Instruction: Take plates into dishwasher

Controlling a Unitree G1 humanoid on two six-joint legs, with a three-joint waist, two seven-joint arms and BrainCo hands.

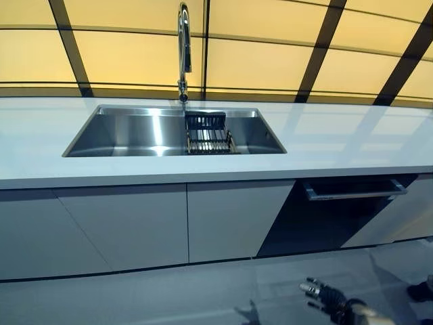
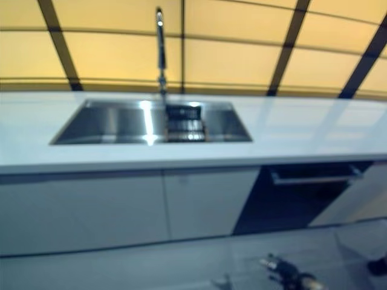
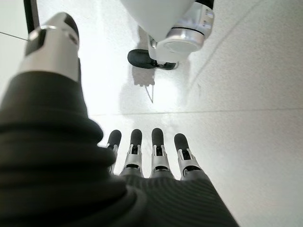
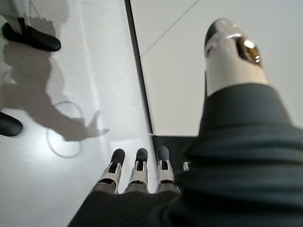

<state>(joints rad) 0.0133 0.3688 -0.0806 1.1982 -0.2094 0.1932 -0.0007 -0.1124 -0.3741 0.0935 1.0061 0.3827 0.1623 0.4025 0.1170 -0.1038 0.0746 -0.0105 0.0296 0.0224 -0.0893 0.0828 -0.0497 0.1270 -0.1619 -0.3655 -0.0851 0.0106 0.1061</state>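
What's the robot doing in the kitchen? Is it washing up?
Not yet. The robot faces a white counter with a steel sink and a tap. A dark rack sits in the sink; no plates can be made out. The dishwasher, lower right, looks shut. Both hands hang open over the floor, holding nothing: the left hand and the right hand.

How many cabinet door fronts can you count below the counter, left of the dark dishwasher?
3: one at far left, one under the sink's left part, one beside the dishwasher. More may lie beyond the picture's left edge.
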